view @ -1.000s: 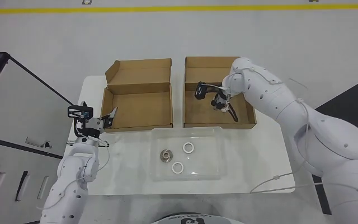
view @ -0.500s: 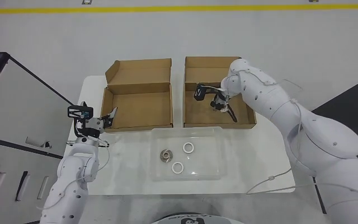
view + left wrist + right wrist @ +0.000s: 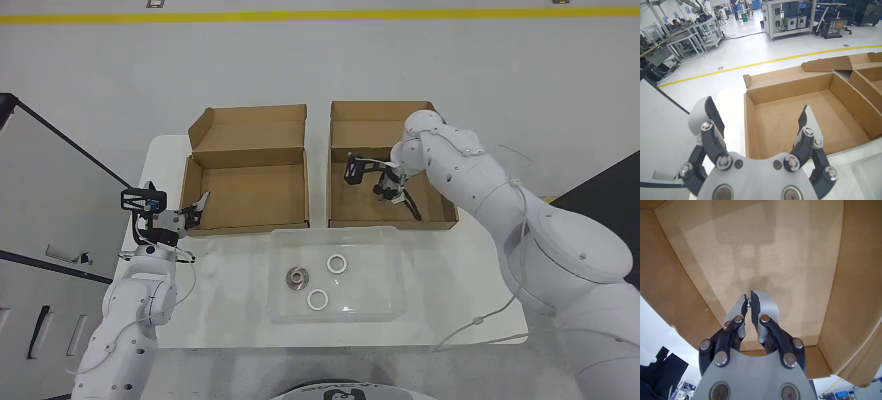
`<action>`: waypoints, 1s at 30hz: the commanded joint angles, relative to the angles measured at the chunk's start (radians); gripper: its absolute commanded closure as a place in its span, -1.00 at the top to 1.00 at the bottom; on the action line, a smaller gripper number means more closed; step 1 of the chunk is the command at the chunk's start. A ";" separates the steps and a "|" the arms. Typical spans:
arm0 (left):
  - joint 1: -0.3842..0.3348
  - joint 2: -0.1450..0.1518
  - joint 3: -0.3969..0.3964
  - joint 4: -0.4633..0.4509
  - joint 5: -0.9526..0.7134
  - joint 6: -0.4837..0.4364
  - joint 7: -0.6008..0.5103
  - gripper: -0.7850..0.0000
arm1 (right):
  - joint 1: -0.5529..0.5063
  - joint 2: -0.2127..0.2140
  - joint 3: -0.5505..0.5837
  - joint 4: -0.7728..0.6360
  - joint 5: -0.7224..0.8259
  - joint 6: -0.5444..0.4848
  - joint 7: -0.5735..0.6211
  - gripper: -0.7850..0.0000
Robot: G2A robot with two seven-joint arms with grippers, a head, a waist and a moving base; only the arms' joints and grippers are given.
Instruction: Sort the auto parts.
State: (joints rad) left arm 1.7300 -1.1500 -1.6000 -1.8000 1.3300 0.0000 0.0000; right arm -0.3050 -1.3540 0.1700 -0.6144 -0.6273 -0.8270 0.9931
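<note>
Top view: tray [image 3: 375, 295] beside right box [image 3: 360, 205]

No text, number, label or brand can be read on any inspected surface. Pale blue notices [image 3: 687, 9] on the far wall, seen from the left wrist, are too small to read. The yellow floor line [image 3: 320, 15] is a plain stripe, unlettered.

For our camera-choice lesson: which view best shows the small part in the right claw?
Right wrist view: the small part sits close up, pinched in the right claw. Top view: too small to tell. Left wrist view faces the left box.
</note>
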 commanded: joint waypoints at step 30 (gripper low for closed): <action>0.000 0.000 0.000 0.000 0.000 0.000 0.000 1.00 | 0.043 -0.045 0.000 0.103 -0.050 -0.094 -0.094 0.47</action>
State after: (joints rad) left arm 1.7300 -1.1500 -1.6000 -1.8000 1.3300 0.0000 0.0000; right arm -0.2663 -1.4004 0.1700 -0.5106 -0.6786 -0.9173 0.9028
